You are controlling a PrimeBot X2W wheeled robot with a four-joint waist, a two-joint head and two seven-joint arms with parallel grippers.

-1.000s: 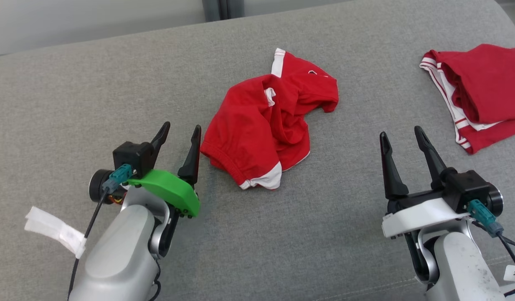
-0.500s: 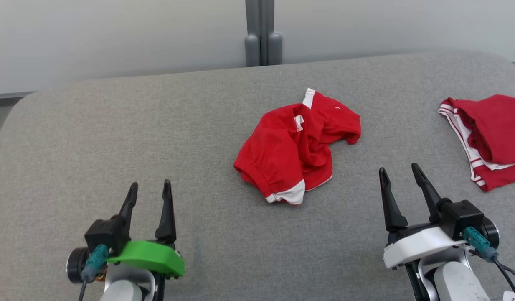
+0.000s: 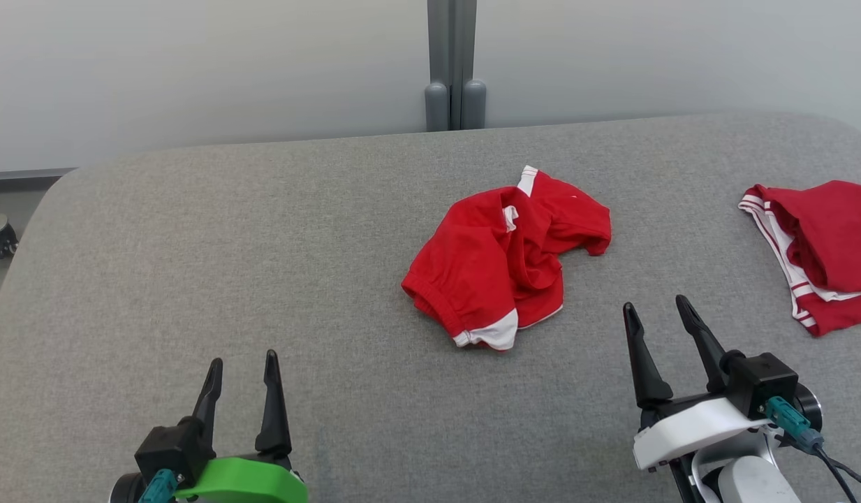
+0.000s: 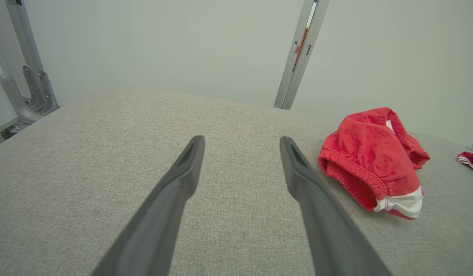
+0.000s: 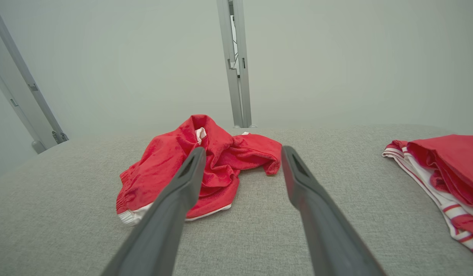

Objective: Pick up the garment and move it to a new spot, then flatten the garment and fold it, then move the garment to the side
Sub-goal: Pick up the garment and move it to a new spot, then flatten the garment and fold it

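— "Left pincer (image 3: 243, 358) has pulled back; it's now well clear of the red garment (image 3: 503, 269)."
— "Holding anything?"
— "No. Its fingers are spread and empty, and the right pincer (image 3: 655, 302) is the same. The garment lies crumpled mid-surface (image 3: 193, 244)."
— "So pick-up's ahead, I reckon: reach in, pinch a hem, and avoid the folded red pile (image 3: 828, 244) at the right."
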